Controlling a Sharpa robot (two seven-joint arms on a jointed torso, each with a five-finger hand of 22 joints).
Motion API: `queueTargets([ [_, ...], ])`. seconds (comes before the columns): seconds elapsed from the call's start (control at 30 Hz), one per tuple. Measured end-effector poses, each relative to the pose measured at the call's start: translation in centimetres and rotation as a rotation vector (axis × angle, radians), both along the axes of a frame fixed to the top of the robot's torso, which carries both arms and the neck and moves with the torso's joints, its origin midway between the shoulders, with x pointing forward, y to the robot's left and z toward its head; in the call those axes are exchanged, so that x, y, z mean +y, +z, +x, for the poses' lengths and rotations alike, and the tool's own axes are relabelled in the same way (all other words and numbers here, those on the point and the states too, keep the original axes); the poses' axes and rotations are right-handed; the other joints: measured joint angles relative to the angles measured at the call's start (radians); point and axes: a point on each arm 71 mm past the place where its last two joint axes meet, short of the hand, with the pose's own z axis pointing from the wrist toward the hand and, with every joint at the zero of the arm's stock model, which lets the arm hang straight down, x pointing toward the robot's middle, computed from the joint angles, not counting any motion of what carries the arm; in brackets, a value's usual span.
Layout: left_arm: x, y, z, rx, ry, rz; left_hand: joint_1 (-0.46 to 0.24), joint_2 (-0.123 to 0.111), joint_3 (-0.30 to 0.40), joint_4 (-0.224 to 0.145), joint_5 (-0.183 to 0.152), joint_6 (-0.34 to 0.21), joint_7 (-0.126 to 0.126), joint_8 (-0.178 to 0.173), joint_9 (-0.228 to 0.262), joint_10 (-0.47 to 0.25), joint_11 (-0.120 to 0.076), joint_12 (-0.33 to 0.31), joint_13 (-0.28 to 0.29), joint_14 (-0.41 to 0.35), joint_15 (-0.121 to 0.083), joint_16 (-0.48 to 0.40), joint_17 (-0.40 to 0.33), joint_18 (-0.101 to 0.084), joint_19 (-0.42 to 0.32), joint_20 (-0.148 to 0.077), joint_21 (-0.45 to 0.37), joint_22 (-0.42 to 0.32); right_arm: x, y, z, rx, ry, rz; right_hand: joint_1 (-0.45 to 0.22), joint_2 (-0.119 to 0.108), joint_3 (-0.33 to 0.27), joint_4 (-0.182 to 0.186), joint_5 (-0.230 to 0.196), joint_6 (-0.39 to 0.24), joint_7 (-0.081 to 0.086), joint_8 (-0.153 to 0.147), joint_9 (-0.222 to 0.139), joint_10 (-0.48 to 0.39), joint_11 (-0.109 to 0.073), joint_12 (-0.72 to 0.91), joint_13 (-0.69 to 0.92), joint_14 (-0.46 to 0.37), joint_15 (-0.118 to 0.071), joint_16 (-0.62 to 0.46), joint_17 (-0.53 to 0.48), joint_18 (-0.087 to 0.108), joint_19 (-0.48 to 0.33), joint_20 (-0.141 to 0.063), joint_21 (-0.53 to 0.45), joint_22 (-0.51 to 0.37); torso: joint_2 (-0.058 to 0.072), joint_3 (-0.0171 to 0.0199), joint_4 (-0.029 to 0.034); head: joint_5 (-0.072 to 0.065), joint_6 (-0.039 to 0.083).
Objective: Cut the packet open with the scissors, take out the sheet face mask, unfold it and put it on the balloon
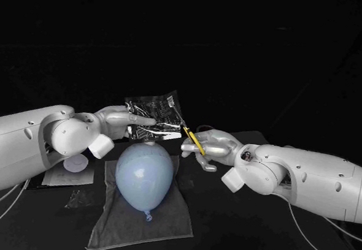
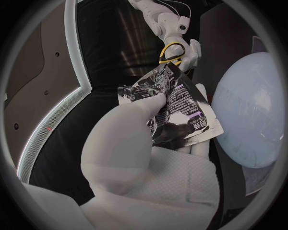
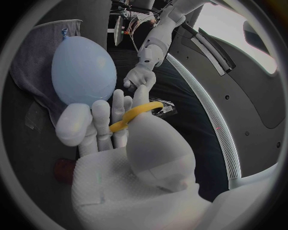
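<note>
Left hand: the left hand point(image 1: 126, 120) is raised above the black table point(image 1: 264, 246), with thumb and fingers pinching the near edge of the packet
Packet: the packet point(image 1: 156, 111) is glossy, dark and crinkled, with pale print, and is held up in the air between the two hands, above the balloon's blunt end
Right hand: the right hand point(image 1: 212, 144) is closed on the scissors, with the yellow handle loop round its fingers
Scissors: the scissors point(image 1: 192, 137) slant up along the packet's right edge toward its upper right corner and overlap it in the head view; the blades are too small to tell whether they touch the foil or stand apart
Balloon: the pale blue balloon point(image 1: 145, 171) lies on its side on the grey cloth point(image 1: 147, 223), knot toward the robot, apart from both hands
Cloth: spread flat on the table and reaching past the knot
Around: a white sheet point(image 1: 67, 177) lies beside the cloth with a small white round thing point(image 1: 75, 163) on it, and a clear scrap point(image 1: 78, 199) lies at the cloth's edge
In the way: the left arm point(image 1: 19, 142) hangs over part of the white sheet; in the left wrist view the thumb covers a corner of the packet, and the balloon bulges close beside it
</note>
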Motion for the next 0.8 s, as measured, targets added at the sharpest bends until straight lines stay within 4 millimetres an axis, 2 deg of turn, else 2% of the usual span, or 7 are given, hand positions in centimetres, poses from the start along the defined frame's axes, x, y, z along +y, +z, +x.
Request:
queueTargets([
  [0.13, -0.02, 0.01, -0.01, 0.0, -0.003, -0.001, 0.001, 0.001, 0.0, 0.0, 0.0, 0.0, 0.0, 0.0, 0.0, 0.0, 0.0, 0.0, 0.0, 0.0, 0.0, 0.0, 0.0, 0.0, 0.0, 0.0, 0.0, 0.0, -0.07, 0.01, 0.05, -0.003, -0.008, 0.001, -0.003, 0.003, -0.001, -0.001, 0.0, -0.016, 0.018, -0.015, 0.015, 0.0, 0.0, 0.008, 0.019, 0.0, 0.0, -0.003, -0.009, -0.002, 0.002, -0.002, -0.002, -0.006, 0.0, 0.0, 0.0, -0.001, 0.0],
  [0.2, -0.03, 0.01, -0.02, 0.0, -0.004, -0.001, 0.002, 0.002, 0.0, 0.0, 0.0, 0.0, 0.0, 0.0, 0.0, 0.0, 0.0, 0.0, 0.0, 0.0, 0.0, 0.0, 0.001, 0.0, 0.0, 0.0, 0.0, 0.0, -0.06, 0.01, 0.07, -0.003, -0.01, 0.002, -0.003, 0.003, -0.001, -0.001, 0.0, -0.036, 0.038, -0.061, 0.012, -0.001, 0.001, -0.031, 0.01, 0.0, 0.0, -0.014, -0.03, -0.003, -0.011, 0.01, -0.026, -0.031, 0.0, -0.0001, 0.0001, -0.001, 0.001],
  [0.3, -0.01, -0.02, -0.02, 0.001, -0.005, 0.0, 0.003, 0.003, 0.0, 0.0, 0.0, 0.0, 0.0, 0.0, 0.0, 0.0, 0.0, 0.0, 0.0, 0.0, 0.0, 0.0, 0.001, 0.0, 0.0, 0.0, 0.0, 0.0, -0.04, 0.05, 0.11, -0.003, -0.011, 0.003, -0.003, 0.002, 0.0, 0.0, 0.0, -0.082, 0.051, -0.145, -0.009, -0.056, 0.057, -0.113, -0.026, -0.001, 0.001, -0.02, -0.049, -0.002, -0.068, 0.041, -0.093, -0.104, 0.0, -0.0005, 0.0004, -0.001, 0.002],
  [0.4, 0.01, -0.06, -0.02, 0.001, -0.005, 0.002, 0.003, 0.003, 0.0, 0.0, 0.0, 0.0, 0.0, -0.002, 0.001, 0.0, 0.0, 0.0, 0.0, 0.0, 0.0, 0.0, 0.001, -0.002, 0.0, 0.0, 0.0, 0.0, -0.07, 0.08, 0.16, -0.003, -0.013, 0.004, -0.011, -0.016, 0.005, -0.012, 0.0, -0.14, 0.067, -0.216, -0.025, -0.106, 0.08, -0.187, -0.066, -0.038, 0.037, -0.03, -0.054, 0.011, -0.153, 0.074, -0.202, -0.219, 0.0, -0.0007, 0.0006, -0.001, 0.003],
  [0.5, 0.09, -0.12, -0.02, 0.002, -0.004, 0.004, 0.003, 0.003, 0.0, 0.0, 0.0, 0.0, 0.0, -0.002, 0.014, 0.0, 0.0, 0.0, 0.0, 0.0, 0.0, 0.0, 0.001, 0.002, 0.0, 0.0, 0.0, 0.0, -0.16, 0.11, 0.2, -0.003, -0.016, 0.004, -0.021, -0.043, 0.003, -0.025, 0.0, -0.213, 0.085, -0.258, -0.031, -0.176, 0.105, -0.223, -0.094, -0.09, 0.067, -0.035, -0.058, 0.017, -0.241, 0.099, -0.307, -0.323, 0.0, -0.0007, 0.0009, -0.001, 0.004],
  [0.67, 0.13, -0.15, -0.01, 0.003, -0.004, 0.006, 0.003, 0.003, 0.0, 0.0, 0.0, 0.0, 0.0, 0.001, 0.014, 0.0, 0.0, 0.0, 0.0, 0.0, 0.0, 0.0, 0.001, 0.01, 0.0, 0.0, 0.0, 0.0, -0.43, 0.12, 0.11, 0.001, -0.017, -0.002, -0.044, -0.066, 0.001, -0.04, 0.0, -0.272, 0.09, -0.297, -0.03, -0.24, 0.134, -0.25, -0.128, -0.164, 0.106, -0.037, -0.065, 0.024, -0.305, 0.133, -0.37, -0.375, 0.0, -0.0013, 0.0008, 0.0, 0.005],
  [0.8, 0.14, -0.21, -0.03, 0.003, -0.004, 0.008, 0.003, 0.003, 0.0, 0.0, 0.0, 0.0, 0.0, 0.002, 0.014, 0.0, 0.0, 0.0, 0.0, 0.003, 0.003, 0.0, 0.001, 0.01, 0.002, -0.002, 0.0, 0.0, -0.38, 0.2, -0.37, 0.006, -0.004, -0.007, -0.058, -0.086, 0.002, -0.048, 0.0, -0.316, 0.098, -0.312, -0.023, -0.28, 0.156, -0.257, -0.147, -0.208, 0.132, -0.037, -0.074, 0.024, -0.335, 0.145, -0.399, -0.397, 0.0, -0.0019, 0.0006, 0.001, 0.005],
])
